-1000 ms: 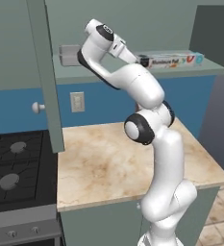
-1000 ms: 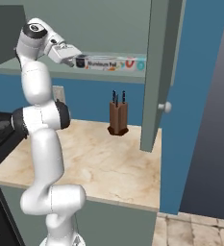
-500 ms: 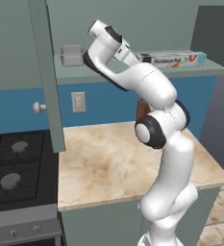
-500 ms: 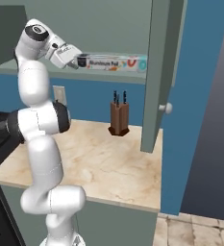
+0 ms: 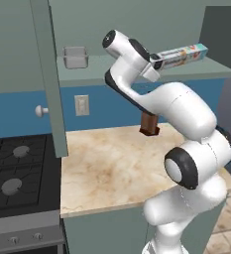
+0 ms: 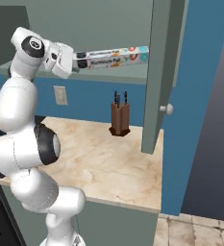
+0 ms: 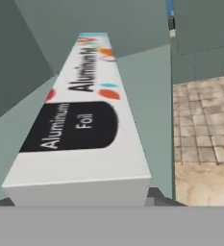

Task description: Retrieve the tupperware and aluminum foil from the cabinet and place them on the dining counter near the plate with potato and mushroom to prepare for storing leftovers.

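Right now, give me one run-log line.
phase: lifting | gripper: closed on aluminum foil end | foil: tilted above cabinet shelf | tupperware: on shelf

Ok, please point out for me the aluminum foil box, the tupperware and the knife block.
aluminum foil [image 6: 114,56], right base view, middle of the carton's printed side.
tupperware [image 5: 76,57], left base view, front wall of the tub.
knife block [image 6: 119,118], right base view, brown body.

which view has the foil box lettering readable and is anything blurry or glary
Hand view: the foil box looms close, its "Aluminum Foil" lettering soft-edged but readable, stretched by perspective. Left base view: the box is small and its print is too fine to read. Right base view: flat even light, no glare, with a faint shadow under the knife block.
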